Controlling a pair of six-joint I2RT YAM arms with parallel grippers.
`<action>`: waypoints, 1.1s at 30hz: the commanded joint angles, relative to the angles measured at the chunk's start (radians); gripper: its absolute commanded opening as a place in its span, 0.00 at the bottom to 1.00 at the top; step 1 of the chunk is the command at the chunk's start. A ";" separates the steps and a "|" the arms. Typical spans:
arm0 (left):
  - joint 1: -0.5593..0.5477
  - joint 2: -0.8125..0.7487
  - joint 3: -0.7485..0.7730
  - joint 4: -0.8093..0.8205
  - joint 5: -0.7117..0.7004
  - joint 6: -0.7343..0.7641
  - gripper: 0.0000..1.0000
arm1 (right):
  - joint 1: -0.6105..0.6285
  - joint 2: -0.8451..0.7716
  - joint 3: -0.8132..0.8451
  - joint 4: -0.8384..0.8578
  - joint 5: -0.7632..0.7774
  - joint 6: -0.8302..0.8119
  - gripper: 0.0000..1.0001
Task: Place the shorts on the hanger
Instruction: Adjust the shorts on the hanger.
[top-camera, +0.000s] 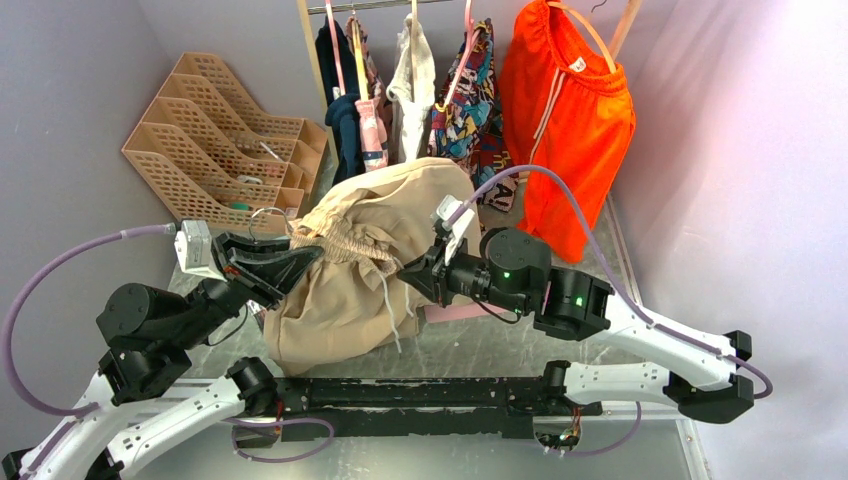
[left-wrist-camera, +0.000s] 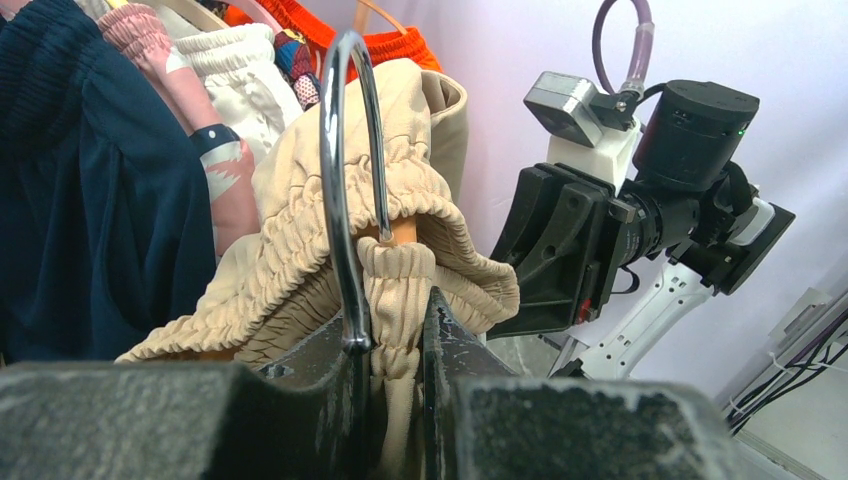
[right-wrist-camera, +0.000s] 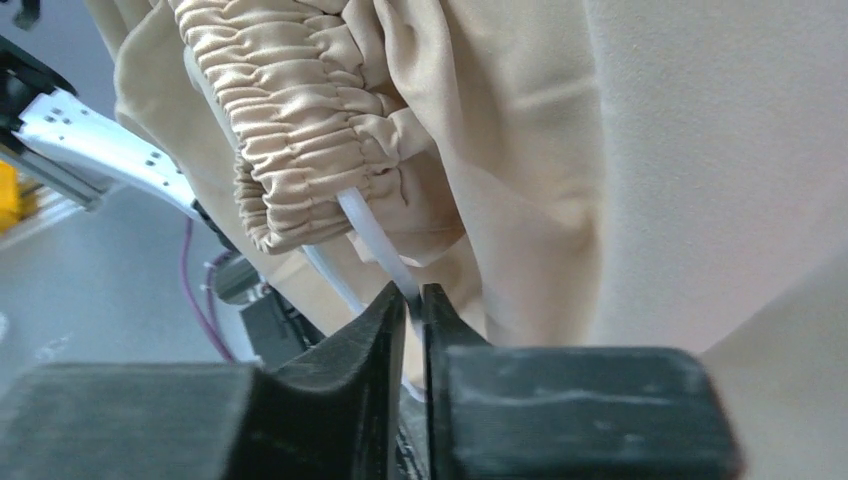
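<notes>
The beige shorts (top-camera: 350, 290) hang bunched between both arms, above the table. My left gripper (top-camera: 303, 258) is shut on the gathered waistband (left-wrist-camera: 400, 270); the fabric fills the gap between its fingers (left-wrist-camera: 395, 320). The hanger's metal hook (left-wrist-camera: 335, 150) arcs up just left of that fold. Its pale orange neck (left-wrist-camera: 402, 231) pokes out through the waistband, and the rest of the hanger is hidden inside the fabric. My right gripper (top-camera: 408, 270) sits at the shorts' right side. Its jaws (right-wrist-camera: 418, 298) are pinched on the white drawstring (right-wrist-camera: 375, 240) below the waistband (right-wrist-camera: 300, 110).
A clothes rail at the back carries bright orange shorts (top-camera: 565, 110), a cream garment (top-camera: 412, 85), patterned clothes (top-camera: 465, 100) and navy clothes (top-camera: 340, 110). A tan slotted file organizer (top-camera: 215, 130) stands at the back left. Purple walls close both sides.
</notes>
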 joint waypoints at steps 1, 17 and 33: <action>0.002 -0.001 0.048 0.083 -0.026 0.007 0.07 | 0.002 0.013 -0.011 0.057 -0.056 0.003 0.04; 0.002 0.025 0.083 0.068 -0.029 0.014 0.07 | 0.002 0.037 -0.027 0.035 -0.239 -0.003 0.38; 0.002 0.043 0.094 0.071 -0.011 0.010 0.07 | 0.001 0.082 -0.058 0.063 -0.115 0.032 0.46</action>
